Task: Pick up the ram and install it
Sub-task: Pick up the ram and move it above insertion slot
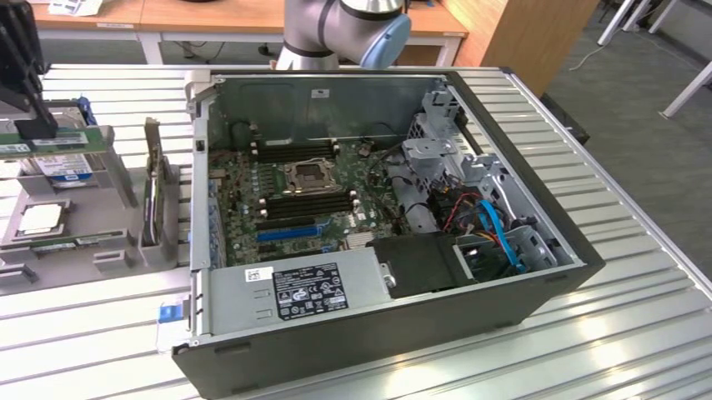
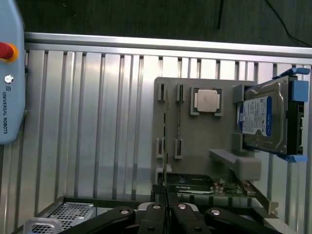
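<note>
Ribbed silver table [image 1: 623,333] slats run under everything, with wooden desks and a grey floor behind. At the centre of the exterior view an open black computer case [image 1: 534,292] lies on its side, showing a green motherboard [image 1: 368,175], black memory slots [image 1: 306,204], a blue expansion slot [image 1: 292,232] and a labelled power supply [image 1: 300,287] along the near edge. The robot arm [image 1: 333,25] rises behind the case. At the exterior view's left sits a grey parts holder [image 1: 112,258] carrying a hard drive [image 1: 67,162] with a blue label, a square processor chip [image 1: 39,218], an upright expansion card [image 1: 156,192] and a spare memory stick [image 1: 78,242] resting in its slots. The black gripper [image 1: 33,127] hangs above this holder, well apart from the case. Its fingers are pressed almost together, pinching the ram [image 1: 67,136], a thin green strip held on edge above the hard drive. From the wrist camera the gripper [image 2: 166,195] fingers meet around the ram [image 2: 167,141], seen edge-on as a narrow line reaching out over the holder [image 2: 204,141], beside the spare memory stick [image 2: 179,117], with the processor chip [image 2: 206,101] and hard drive [image 2: 263,117] further across.
</note>
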`<state>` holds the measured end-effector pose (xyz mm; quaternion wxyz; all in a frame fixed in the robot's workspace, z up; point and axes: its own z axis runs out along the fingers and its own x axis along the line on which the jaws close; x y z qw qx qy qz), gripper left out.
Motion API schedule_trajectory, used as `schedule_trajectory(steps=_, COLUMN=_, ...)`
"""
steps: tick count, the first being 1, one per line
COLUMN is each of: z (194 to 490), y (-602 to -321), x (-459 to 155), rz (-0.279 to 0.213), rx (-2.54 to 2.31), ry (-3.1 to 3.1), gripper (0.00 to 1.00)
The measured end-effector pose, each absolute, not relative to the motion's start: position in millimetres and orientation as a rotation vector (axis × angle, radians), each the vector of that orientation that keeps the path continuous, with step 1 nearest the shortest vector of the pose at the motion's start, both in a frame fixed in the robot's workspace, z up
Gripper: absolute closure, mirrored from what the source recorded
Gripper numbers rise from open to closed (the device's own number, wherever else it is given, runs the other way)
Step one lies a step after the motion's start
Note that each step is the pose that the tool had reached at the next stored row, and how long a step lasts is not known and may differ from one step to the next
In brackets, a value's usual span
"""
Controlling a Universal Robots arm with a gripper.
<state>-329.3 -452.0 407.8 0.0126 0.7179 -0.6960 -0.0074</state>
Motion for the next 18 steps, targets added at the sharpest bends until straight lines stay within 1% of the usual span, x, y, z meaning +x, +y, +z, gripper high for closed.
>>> schedule_trajectory(steps=18, z=407.9, y=-452.0, x=-299.3, rz=-0.023, rx=2.238, ry=-2.168, gripper=0.88)
